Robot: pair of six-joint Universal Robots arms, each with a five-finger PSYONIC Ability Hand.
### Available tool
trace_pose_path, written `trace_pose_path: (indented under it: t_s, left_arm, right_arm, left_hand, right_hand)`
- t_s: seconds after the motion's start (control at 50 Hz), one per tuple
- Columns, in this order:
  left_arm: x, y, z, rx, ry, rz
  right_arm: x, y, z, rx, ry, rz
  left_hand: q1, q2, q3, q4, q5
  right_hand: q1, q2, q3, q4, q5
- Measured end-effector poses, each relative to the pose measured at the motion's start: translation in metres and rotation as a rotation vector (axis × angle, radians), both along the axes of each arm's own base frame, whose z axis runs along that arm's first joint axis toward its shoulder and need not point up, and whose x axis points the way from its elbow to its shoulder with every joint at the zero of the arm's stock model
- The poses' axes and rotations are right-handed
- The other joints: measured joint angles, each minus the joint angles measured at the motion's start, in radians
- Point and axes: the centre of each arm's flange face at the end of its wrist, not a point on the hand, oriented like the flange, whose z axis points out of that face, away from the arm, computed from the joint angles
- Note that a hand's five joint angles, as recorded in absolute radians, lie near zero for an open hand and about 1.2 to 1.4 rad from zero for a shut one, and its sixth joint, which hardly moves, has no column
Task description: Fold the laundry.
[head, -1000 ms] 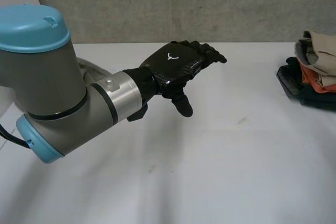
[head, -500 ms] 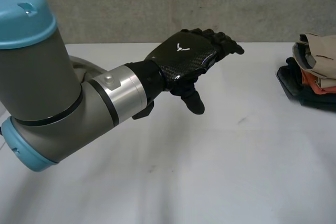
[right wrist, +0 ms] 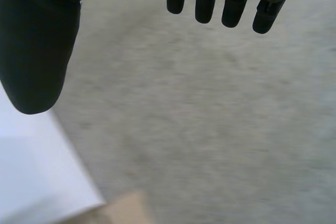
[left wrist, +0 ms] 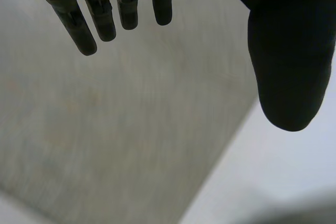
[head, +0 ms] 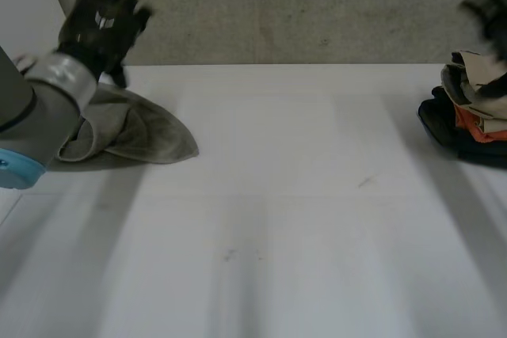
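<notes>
Right hand blurred — clothes pile cut by the edge.

The left robot hand is held up at the far left on its grey arm, its fingers straight, thumb apart and holding nothing, and the right robot hand is likewise spread and empty.
</notes>
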Motion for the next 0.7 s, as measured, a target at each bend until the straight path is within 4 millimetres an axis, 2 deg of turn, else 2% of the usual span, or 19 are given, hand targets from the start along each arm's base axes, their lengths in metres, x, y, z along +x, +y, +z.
trace_pose_path:
  t_s: [0.06,0.12,0.14,0.16,0.22,0.3,0.32,0.36,0.44,0.48,0.56,0.64,0.7]
  left_arm:
    - [0.028,-0.037,-0.049,0.049,-0.161,0.089]
    - [0.056,-0.064,-0.092,0.112,-0.251,0.145]
    - [0.059,-0.067,-0.096,0.118,-0.258,0.150]
    - [0.070,-0.077,-0.112,0.145,-0.276,0.162]
    - [0.086,-0.094,-0.142,0.185,-0.288,0.163]
    - [0.095,-0.106,-0.161,0.201,-0.282,0.155]
    - [0.098,-0.111,-0.167,0.200,-0.278,0.155]
    - [0.101,-0.117,-0.172,0.193,-0.272,0.157]
    - [0.106,-0.126,-0.178,0.171,-0.258,0.164]
    - [0.105,-0.128,-0.178,0.159,-0.243,0.166]
    - [0.094,-0.125,-0.172,0.131,-0.183,0.154]
    - [0.068,-0.111,-0.142,0.106,-0.047,0.104]
    - [0.044,-0.092,-0.109,0.105,0.092,0.039]
  right_arm:
    - [0.018,0.018,-0.030,0.092,0.046,0.029]
    - [0.023,0.026,-0.050,0.164,0.079,0.022]
    - [0.023,0.028,-0.054,0.184,0.088,0.018]
    - [0.022,0.030,-0.062,0.218,0.099,0.008]
    - [0.020,0.034,-0.073,0.287,0.115,-0.011]
    - [0.018,0.036,-0.079,0.331,0.117,-0.022]
    - [0.017,0.036,-0.080,0.341,0.116,-0.024]
    - [0.016,0.037,-0.080,0.351,0.113,-0.026]
    - [0.016,0.038,-0.081,0.359,0.108,-0.025]
    - [0.016,0.038,-0.082,0.362,0.106,-0.025]
    - [0.017,0.039,-0.083,0.366,0.103,-0.025]
    - [0.015,0.039,-0.082,0.365,0.100,-0.037]
    - [0.013,0.039,-0.081,0.361,0.097,-0.057]
  left_hand:
    - [0.000,0.000,0.000,0.000,0.000]
    - [0.000,-0.001,0.000,-0.002,0.000]
    - [0.000,-0.001,0.000,-0.002,0.000]
    - [0.000,-0.001,0.000,-0.002,0.000]
    - [0.000,-0.001,0.000,-0.002,0.000]
    - [0.001,0.000,0.000,-0.002,0.000]
    - [0.067,0.056,0.056,0.059,0.059]
    - [0.221,0.204,0.186,0.193,0.191]
    - [0.644,0.602,0.597,0.606,0.586]
    - [0.880,0.901,0.893,0.897,0.867]
    - [0.881,0.970,0.963,0.977,0.910]
    - [0.881,0.972,0.965,0.979,0.910]
    - [0.881,0.973,0.965,0.979,0.910]
  right_hand:
    - [0.000,0.000,0.000,0.000,0.000]
    - [0.000,0.000,0.000,0.000,0.000]
    - [0.000,0.000,0.000,0.000,0.000]
    - [0.000,0.000,0.000,0.000,0.000]
    - [0.000,0.000,0.000,0.000,0.000]
    - [0.000,0.000,0.000,0.000,0.000]
    - [0.000,0.000,0.000,0.000,0.000]
    - [0.000,0.000,0.000,0.000,0.000]
    - [0.000,0.000,0.000,0.000,0.000]
    - [0.000,0.000,0.000,0.000,0.000]
    - [0.000,0.000,0.000,0.000,0.000]
    - [0.000,0.000,0.000,0.000,0.000]
    - [0.000,0.000,0.000,0.000,0.000]
